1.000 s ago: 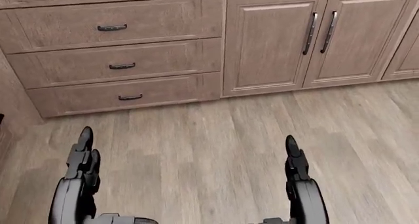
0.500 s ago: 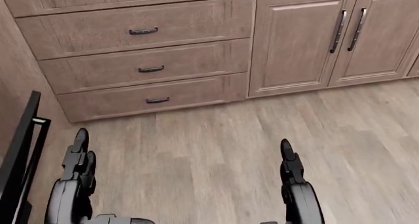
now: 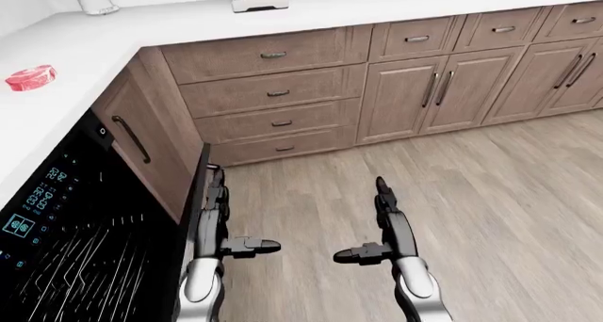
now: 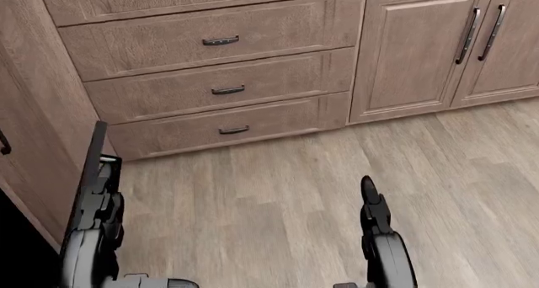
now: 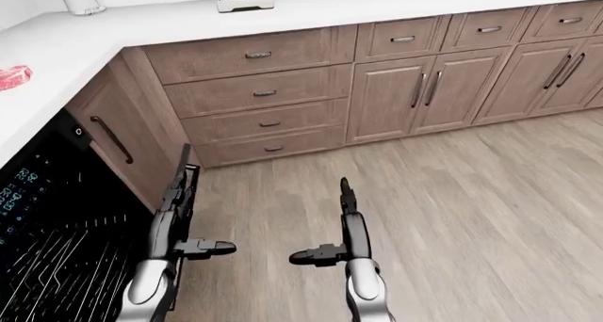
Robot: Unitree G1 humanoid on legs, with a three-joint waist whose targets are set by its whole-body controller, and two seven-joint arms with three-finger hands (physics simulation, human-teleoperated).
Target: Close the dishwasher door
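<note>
The dishwasher (image 3: 66, 251) fills the lower left of the left-eye view, black inside, with wire racks and lit blue icons on its control strip. Its open door (image 3: 196, 202) shows edge-on as a thin dark panel, which the head view also shows as the door (image 4: 88, 174) at the left. My left hand (image 3: 226, 219) is open right beside that door edge, fingers straight and thumb out; I cannot tell whether it touches. My right hand (image 3: 377, 223) is open over bare floor, holding nothing.
Wooden drawers (image 3: 278, 92) and cabinet doors (image 3: 433, 89) run along the top under a white counter (image 3: 189, 22). A handled cabinet panel (image 3: 132, 138) adjoins the dishwasher. A red piece of meat (image 3: 30, 76) lies on the counter at the left. Wood floor (image 3: 490, 195) stretches right.
The camera has swung left: the drawers and cabinets have slid right in the head view, and the dark door edge has come in at the left, beside my left hand.
</note>
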